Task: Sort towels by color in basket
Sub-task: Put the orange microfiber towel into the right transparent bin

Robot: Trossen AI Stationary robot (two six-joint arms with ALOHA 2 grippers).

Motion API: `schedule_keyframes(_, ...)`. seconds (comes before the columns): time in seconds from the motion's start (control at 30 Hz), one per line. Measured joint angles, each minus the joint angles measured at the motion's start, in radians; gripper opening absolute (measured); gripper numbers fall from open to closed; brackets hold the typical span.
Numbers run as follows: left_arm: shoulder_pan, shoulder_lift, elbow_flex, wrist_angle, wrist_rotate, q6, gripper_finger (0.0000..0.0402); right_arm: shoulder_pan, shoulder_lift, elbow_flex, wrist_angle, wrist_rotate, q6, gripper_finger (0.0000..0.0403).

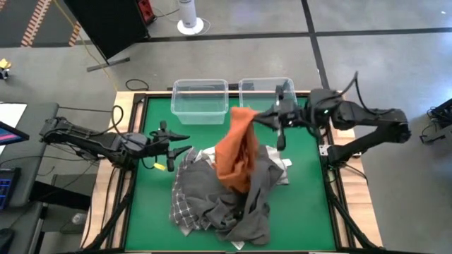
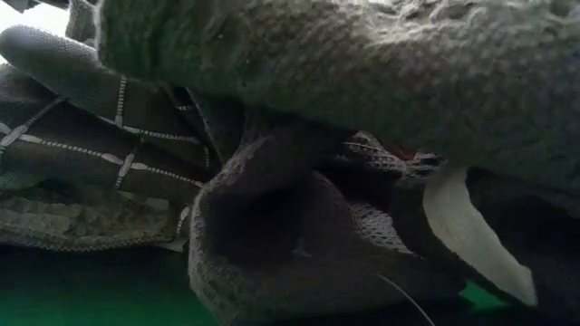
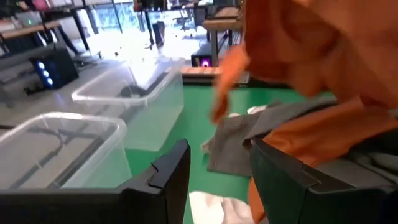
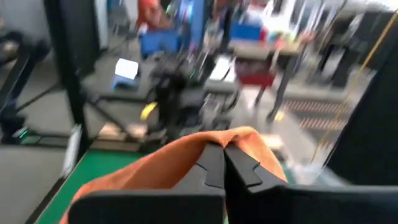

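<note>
An orange towel (image 1: 236,152) hangs from my right gripper (image 1: 256,117), which is shut on its top, above the far middle of the table. The towel's lower end rests on a heap of dark grey towels (image 1: 240,208), with a grey-and-white checked one (image 1: 183,206) at the heap's left and bits of white (image 1: 206,153) showing. My left gripper (image 1: 185,142) is open, level, just left of the heap. In the left wrist view its open gripper (image 3: 217,180) faces the orange towel (image 3: 311,56). The low view is filled by dark grey cloth (image 2: 299,226) and checked cloth (image 2: 91,127). My right gripper pinches the orange towel's top edge (image 4: 211,142) between its two shut fingers (image 4: 244,167), coming in level from the table's right. The towel hangs below the fingers, its upper part lifted clear and its lower end (image 1: 239,185) lying on the grey heap.
Two clear plastic bins stand side by side at the far edge: one (image 1: 200,100) left of the right gripper, the other (image 1: 263,90) behind it. In the left wrist view the bins (image 3: 62,149) (image 3: 134,93) lie at the left. Bare green mat (image 1: 152,204) is left of the heap.
</note>
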Motion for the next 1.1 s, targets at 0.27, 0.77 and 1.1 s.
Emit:
schedule_keyframes(0.27, 0.0, 0.0, 0.0, -0.003, 0.0, 0.016, 0.016, -0.074, 0.009, 0.077, 0.148, -0.008, -0.166, 0.0014)
schedule_keyframes(0.77, 0.0, 0.0, 0.0, -0.023, 0.0, 0.01, 0.016, -0.309, 0.05, 0.178, 0.014, 0.195, -0.402, 0.0015)
schedule_keyframes(1.1, 0.0, 0.0, 0.0, -0.036, 0.0, 0.002, 0.016, -0.482, 0.141, 0.177, 0.036, 0.313, -0.421, 0.0016)
